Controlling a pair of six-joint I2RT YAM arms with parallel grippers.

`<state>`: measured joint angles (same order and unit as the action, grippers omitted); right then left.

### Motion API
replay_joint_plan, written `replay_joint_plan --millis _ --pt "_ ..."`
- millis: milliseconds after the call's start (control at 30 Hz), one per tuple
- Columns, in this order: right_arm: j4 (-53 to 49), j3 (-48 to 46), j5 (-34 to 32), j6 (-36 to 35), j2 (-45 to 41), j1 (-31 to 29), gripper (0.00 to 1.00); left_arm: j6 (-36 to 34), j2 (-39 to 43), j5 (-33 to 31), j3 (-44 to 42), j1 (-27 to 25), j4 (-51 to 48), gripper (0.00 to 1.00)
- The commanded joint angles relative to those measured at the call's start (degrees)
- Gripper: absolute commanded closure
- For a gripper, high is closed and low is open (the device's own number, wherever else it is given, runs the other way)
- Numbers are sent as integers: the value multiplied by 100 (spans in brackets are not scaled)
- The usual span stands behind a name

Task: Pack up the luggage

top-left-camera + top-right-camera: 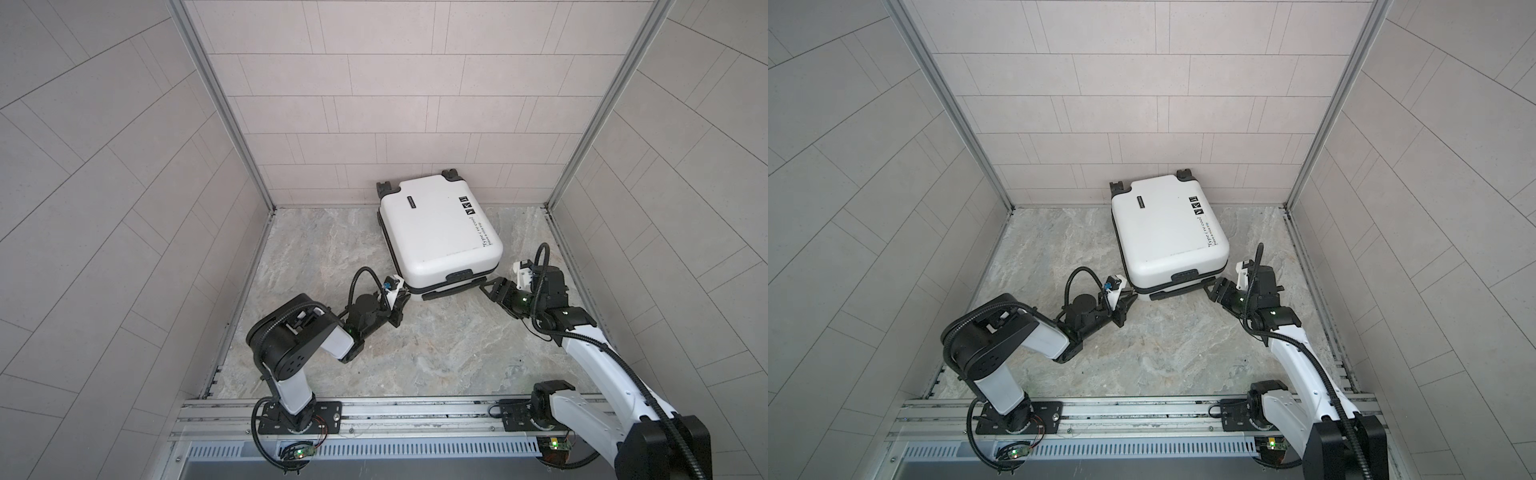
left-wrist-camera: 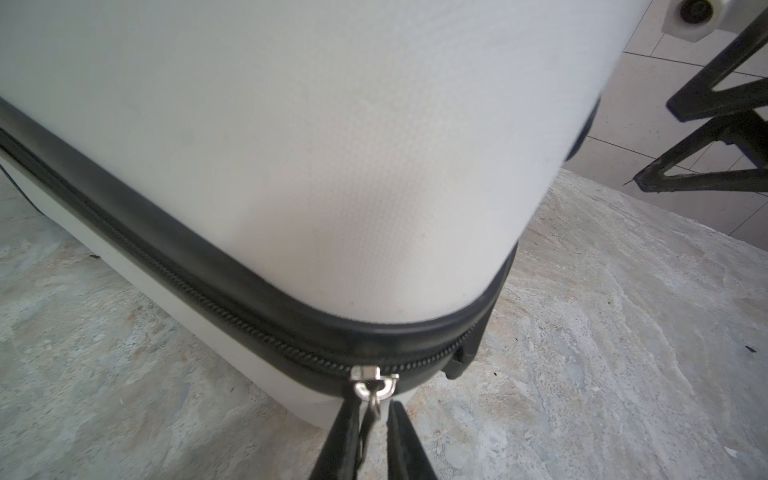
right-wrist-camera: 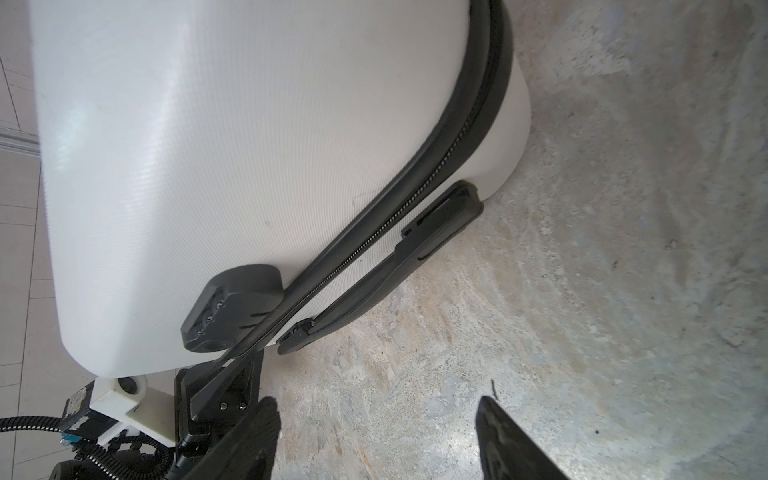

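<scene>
The luggage (image 1: 436, 232) (image 1: 1167, 232) lies closed and flat on the stone floor, wheels toward the back wall. Its black zipper trim runs around the near edge. In the left wrist view the silver zipper slider (image 2: 370, 376) sits at the suitcase's (image 2: 291, 166) near left corner. Its pull tab hangs between the slightly parted fingers of my left gripper (image 2: 372, 405) (image 1: 405, 296), lying against one finger and clear of the other. My right gripper (image 3: 376, 401) (image 1: 488, 286) stands wide open over bare floor by the near right corner, next to the black handle (image 3: 395, 266), holding nothing.
A black combination lock (image 3: 232, 307) sits on the shell beside the zipper. Tiled walls (image 1: 374, 104) close in the back and both sides, with the suitcase almost against the back one. Bare stone floor (image 1: 436, 353) stretches between the arms toward the metal rail (image 1: 395, 411).
</scene>
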<state>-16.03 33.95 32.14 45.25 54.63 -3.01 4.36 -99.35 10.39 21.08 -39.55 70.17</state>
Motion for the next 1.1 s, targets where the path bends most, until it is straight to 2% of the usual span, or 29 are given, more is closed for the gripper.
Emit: replay_joint_plan --millis 0,233,467,633,900,1067 --pt "-54 120 -72 -10 -102 -31 24 -104 -32 -96 1 -19 348 82" --pt "-50 116 -85 -10 -94 -64 24 -102 -16 -118 62 -26 357 90" --pt "-57 117 -127 -8 -73 -90 24 -75 114 137 107 -26 195 100" --pt "-233 493 -297 -181 46 -84 22 -81 402 391 15 -21 -147 100" --pt "-337 1217 -428 -490 578 -33 16 -172 1220 799 206 -32 -1902 100" --pt "-401 1651 -577 -561 667 206 12 -144 1416 824 418 -29 -2531 100"
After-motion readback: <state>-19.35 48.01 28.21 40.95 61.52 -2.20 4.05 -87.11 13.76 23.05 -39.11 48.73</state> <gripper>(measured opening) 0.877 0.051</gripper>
